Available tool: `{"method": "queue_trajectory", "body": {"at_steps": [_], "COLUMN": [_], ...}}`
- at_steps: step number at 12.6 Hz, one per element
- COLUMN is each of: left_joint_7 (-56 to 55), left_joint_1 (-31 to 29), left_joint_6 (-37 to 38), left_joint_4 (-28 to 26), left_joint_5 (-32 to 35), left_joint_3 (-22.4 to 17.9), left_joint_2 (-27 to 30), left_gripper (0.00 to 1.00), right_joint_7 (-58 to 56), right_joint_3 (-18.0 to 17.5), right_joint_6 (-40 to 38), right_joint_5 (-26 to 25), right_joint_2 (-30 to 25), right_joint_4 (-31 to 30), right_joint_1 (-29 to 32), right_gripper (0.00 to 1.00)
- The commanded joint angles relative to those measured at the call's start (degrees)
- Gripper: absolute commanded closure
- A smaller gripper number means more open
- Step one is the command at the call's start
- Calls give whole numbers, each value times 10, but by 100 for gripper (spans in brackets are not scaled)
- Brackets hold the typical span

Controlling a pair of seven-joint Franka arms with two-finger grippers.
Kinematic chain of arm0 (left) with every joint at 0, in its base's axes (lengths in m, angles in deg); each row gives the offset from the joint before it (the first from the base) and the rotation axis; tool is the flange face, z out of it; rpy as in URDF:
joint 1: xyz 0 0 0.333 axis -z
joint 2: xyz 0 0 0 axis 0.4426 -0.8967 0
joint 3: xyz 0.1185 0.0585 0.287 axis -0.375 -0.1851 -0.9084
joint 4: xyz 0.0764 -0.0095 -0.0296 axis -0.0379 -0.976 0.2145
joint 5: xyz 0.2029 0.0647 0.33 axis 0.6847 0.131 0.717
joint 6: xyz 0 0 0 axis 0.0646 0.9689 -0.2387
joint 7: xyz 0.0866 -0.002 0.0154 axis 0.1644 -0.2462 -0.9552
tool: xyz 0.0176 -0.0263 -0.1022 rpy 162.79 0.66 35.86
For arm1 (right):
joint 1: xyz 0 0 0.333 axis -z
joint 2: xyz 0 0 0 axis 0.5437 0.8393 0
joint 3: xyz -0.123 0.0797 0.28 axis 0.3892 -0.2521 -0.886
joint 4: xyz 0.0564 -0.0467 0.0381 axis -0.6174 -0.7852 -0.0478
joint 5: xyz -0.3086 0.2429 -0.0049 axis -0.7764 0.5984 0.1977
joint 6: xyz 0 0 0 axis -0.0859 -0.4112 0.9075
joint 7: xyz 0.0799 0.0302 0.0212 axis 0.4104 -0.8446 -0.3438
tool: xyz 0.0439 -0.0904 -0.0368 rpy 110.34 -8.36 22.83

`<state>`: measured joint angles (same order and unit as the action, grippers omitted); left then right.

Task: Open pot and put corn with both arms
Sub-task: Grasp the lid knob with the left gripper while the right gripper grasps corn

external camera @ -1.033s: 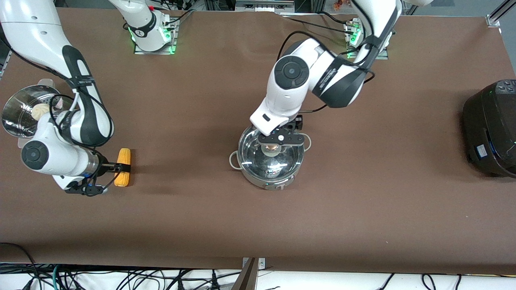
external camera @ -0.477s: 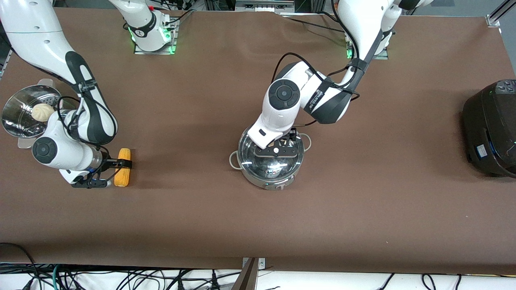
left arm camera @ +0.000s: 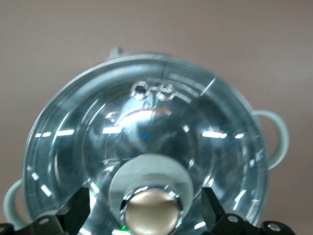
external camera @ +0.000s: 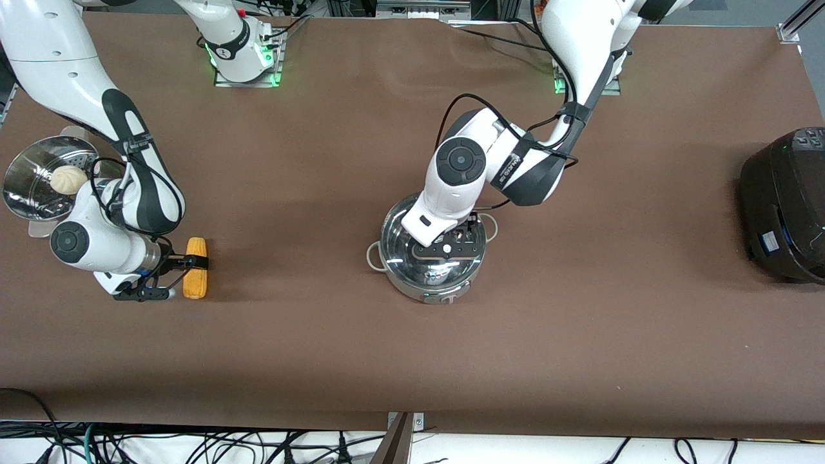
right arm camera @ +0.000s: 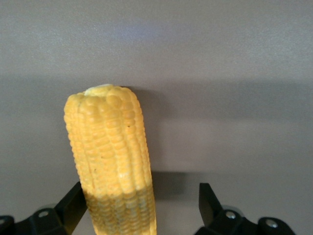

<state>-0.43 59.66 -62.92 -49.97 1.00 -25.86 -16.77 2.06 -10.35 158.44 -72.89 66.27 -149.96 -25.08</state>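
Observation:
The shiny steel pot [external camera: 403, 254] stands mid-table with its glass lid [left arm camera: 146, 122] on. My left gripper [external camera: 448, 248] is low over the lid and open. In the left wrist view the left gripper [left arm camera: 144, 208] has a finger on each side of the tan knob [left arm camera: 149, 215], both clear of it. The yellow corn [external camera: 195, 283] lies on the table toward the right arm's end. My right gripper [external camera: 193, 263] is open and straddles the cob. In the right wrist view [right arm camera: 141, 196] one finger touches the corn [right arm camera: 110, 152] and the other stands apart.
A perforated steel steamer pot [external camera: 26, 193] with a white bun [external camera: 67, 179] stands at the right arm's end, close to the right arm's wrist. A large black cooker [external camera: 786, 206] sits at the left arm's end. The brown table's front edge [external camera: 412, 422] runs below.
My left gripper has come down onto the lid, and its body now hides the knob in the front view. My right gripper has settled slightly lower around the corn. Pot and corn have not moved.

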Motion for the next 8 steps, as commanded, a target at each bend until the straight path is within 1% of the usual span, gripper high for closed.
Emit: {"method": "queue_trajectory", "body": {"at_steps": [1, 2, 3, 4, 7, 8], "left_joint_7": [9, 7, 6, 7, 11, 11], "left_joint_1": [0, 0, 0, 0, 2, 2], "left_joint_6": [-15, -15, -15, -13, -12, -10], "left_joint_4": [18, 18, 11, 9, -2, -2], "left_joint_5": [-1, -1, -1, -1, 0, 0], "left_joint_3": [-1, -1, -1, -1, -1, -1], "left_joint_2": [-9, -9, -8, -6, -5, -4], "left_gripper": [0, 0, 0, 0, 0, 11], "right_joint_7": [-10, -11, -12, -13, -13, -13], "right_joint_3": [-6, -6, -7, -7, -8, -8], "right_joint_6": [9, 6, 2, 2, 2, 2], "right_joint_5": [-2, -2, -2, -2, -2, -2], "right_joint_2": [-1, -1, -1, -1, -2, -5], "right_joint_4": [-4, -4, -3, 0, 2, 4], "right_joint_1": [5, 5, 4, 4, 3, 2], "right_gripper": [13, 42, 63, 72, 74, 74]}}
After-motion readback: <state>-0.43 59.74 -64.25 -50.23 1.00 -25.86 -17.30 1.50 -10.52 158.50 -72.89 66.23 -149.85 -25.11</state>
